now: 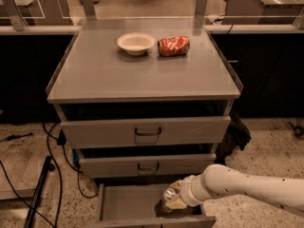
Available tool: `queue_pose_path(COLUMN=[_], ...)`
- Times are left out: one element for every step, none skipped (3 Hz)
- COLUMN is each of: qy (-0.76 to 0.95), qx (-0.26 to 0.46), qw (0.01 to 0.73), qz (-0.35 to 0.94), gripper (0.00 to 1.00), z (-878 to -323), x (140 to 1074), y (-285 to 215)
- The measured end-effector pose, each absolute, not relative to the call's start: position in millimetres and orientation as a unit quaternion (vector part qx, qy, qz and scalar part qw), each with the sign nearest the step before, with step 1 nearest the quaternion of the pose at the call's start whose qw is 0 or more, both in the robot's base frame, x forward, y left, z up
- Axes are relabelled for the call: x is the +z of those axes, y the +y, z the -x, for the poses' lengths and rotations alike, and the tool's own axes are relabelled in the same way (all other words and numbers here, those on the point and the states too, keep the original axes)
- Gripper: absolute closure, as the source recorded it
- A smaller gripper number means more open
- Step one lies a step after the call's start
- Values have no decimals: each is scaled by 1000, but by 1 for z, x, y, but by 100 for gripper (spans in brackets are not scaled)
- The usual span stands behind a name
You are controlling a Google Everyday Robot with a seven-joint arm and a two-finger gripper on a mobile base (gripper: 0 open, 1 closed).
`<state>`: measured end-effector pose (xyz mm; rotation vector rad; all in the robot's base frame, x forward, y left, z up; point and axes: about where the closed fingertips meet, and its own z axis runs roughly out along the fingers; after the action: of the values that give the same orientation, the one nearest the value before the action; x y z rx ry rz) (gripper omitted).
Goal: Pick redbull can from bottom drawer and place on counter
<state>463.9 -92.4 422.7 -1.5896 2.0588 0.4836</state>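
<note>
The redbull can (169, 194), slim and silver with a shiny lid, stands tilted over the right side of the open bottom drawer (126, 207). My gripper (175, 201) is shut on the can's body, reaching in from the right on a pale arm. The can's lower part shows below the fingers, clear of the drawer's front wall. Above the drawers, the counter (142, 77) is a broad grey top.
A white bowl (136, 42) and a crushed red can (174, 45) sit at the back of the counter. Two partly open drawers with dark handles (147, 131) hang above the bottom drawer. Cables (53, 146) and a black pole (38, 194) lie on the floor at left.
</note>
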Motion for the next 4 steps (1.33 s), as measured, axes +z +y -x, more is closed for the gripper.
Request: queue_pose_path(qy=[745,740,742,735], qx=[175,169,142,110], qw=[253,246,243,240], qz=[592,603,608,624], gripper=[100,100,100,100], z=[-457,-454,-474,-479], x=[452,513,608,675], y=[-92,-83,-78,-81])
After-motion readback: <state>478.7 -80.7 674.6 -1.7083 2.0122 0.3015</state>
